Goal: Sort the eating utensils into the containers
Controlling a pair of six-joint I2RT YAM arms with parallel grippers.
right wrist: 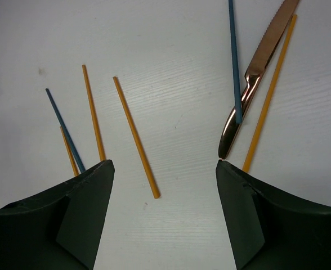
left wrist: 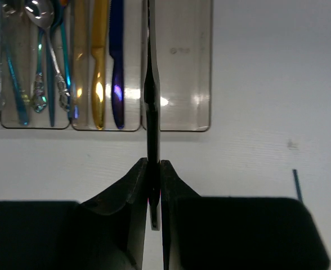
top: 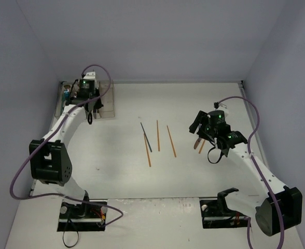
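My left gripper (left wrist: 154,166) is shut on a slim black utensil (left wrist: 152,84) that reaches out over the containers (left wrist: 202,126), along the left side of the rightmost bin. The other bins hold silver and teal spoons (left wrist: 39,56) and gold and blue knives (left wrist: 99,67). In the top view the left gripper (top: 90,104) hangs over the bins (top: 108,106) at the far left. My right gripper (right wrist: 164,169) stands open well above the table with nothing between its fingers. A copper knife (right wrist: 261,62), a blue stick (right wrist: 233,56) and an orange stick (right wrist: 269,95) lie by its right finger.
Three orange sticks (top: 157,136) (top: 171,141) (top: 147,150) and a blue stick (top: 146,137) lie loose mid-table, left of the right gripper (top: 198,129). Walls close the table at the back and on both sides. A purple cable loops from each arm.
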